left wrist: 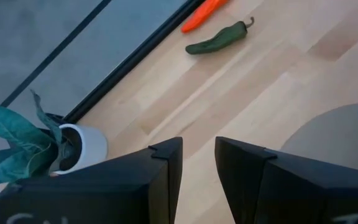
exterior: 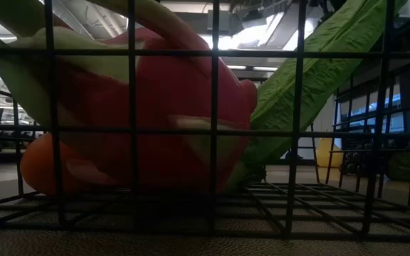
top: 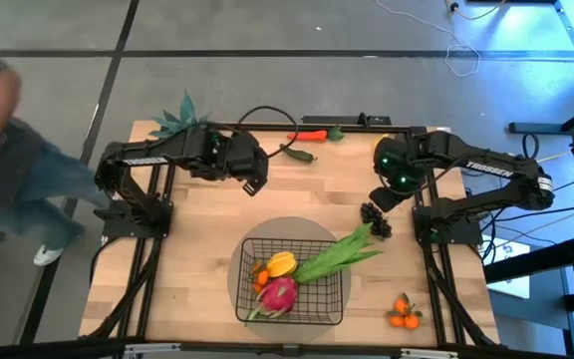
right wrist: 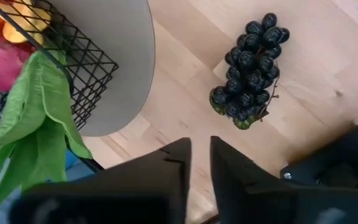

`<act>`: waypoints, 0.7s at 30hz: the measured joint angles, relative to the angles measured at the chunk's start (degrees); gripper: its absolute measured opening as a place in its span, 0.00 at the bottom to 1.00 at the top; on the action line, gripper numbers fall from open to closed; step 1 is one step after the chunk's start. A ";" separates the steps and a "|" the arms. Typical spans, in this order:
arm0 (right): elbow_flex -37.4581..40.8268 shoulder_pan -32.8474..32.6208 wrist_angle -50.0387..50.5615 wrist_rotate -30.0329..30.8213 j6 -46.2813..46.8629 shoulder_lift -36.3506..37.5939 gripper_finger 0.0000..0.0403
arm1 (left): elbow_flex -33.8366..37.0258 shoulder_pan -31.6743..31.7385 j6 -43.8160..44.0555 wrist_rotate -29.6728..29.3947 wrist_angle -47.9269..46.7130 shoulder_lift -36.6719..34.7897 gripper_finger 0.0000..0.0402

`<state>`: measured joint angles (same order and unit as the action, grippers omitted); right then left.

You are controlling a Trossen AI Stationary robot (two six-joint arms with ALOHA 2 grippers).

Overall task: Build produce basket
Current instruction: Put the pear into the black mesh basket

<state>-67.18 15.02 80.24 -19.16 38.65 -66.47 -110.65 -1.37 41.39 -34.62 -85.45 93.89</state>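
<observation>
A: So where does the produce basket stand?

B: The black wire basket [top: 294, 282] sits on a grey round mat [top: 267, 234] at the six o'clock edge of the bench [top: 197, 269]. In it lie a pink dragon fruit [top: 279, 293], a yellow mango [top: 281, 263], an orange [top: 260, 272] and the green leafy stalks [top: 342, 252], whose tips hang out over the rim toward two o'clock.

A: And what is left out?

B: The dark grapes [top: 375, 219] lie on the bench at about three o'clock from the centre. The small oranges [top: 403, 313] lie near the five o'clock corner, and the green pepper [top: 298, 154] and carrot [top: 312, 134] up at twelve.

A: The arms?

B: The right gripper [right wrist: 201, 155] hovers well above the grapes, its jaws a narrow gap apart and holding nothing. The left gripper [left wrist: 199, 163] waits near eleven o'clock beside the potted plant [left wrist: 42, 140], jaws apart and empty.

A: So the grapes look to be the step in hand?

B: Likely. The next move would call for wider jaws, a descent over the bunch, then a carry toward seven o'clock into the basket.
</observation>
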 joint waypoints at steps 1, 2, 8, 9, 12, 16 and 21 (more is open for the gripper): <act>-0.01 -0.13 0.10 0.03 0.03 -0.31 0.16 | 0.00 -0.02 0.00 0.07 0.06 0.00 0.21; -0.01 -0.11 0.20 0.15 0.18 -0.69 0.18 | 0.00 -0.03 0.02 0.12 0.10 -0.04 0.21; 5.15 -0.58 0.10 5.02 9.03 -2.02 0.28 | 0.00 -0.59 0.40 1.40 0.20 -0.20 0.21; 6.79 -0.58 0.03 4.41 9.19 -2.02 0.28 | 0.00 -0.63 0.44 1.60 0.25 -0.20 0.21; 11.35 -0.61 -3.59 3.66 9.09 -2.02 0.28 | 0.00 -0.75 0.48 2.31 0.78 -0.18 0.21; 15.70 -0.23 -10.40 4.55 8.03 -2.06 0.29 | 0.00 -1.09 0.50 2.44 1.44 -0.18 0.21; 16.35 4.09 -14.15 8.49 6.10 -2.06 0.29 | 0.00 -0.98 0.53 2.40 1.93 -0.18 0.21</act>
<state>-50.83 19.12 66.08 -10.67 44.75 -68.53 -110.65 -2.35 41.92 -32.22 -83.53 93.71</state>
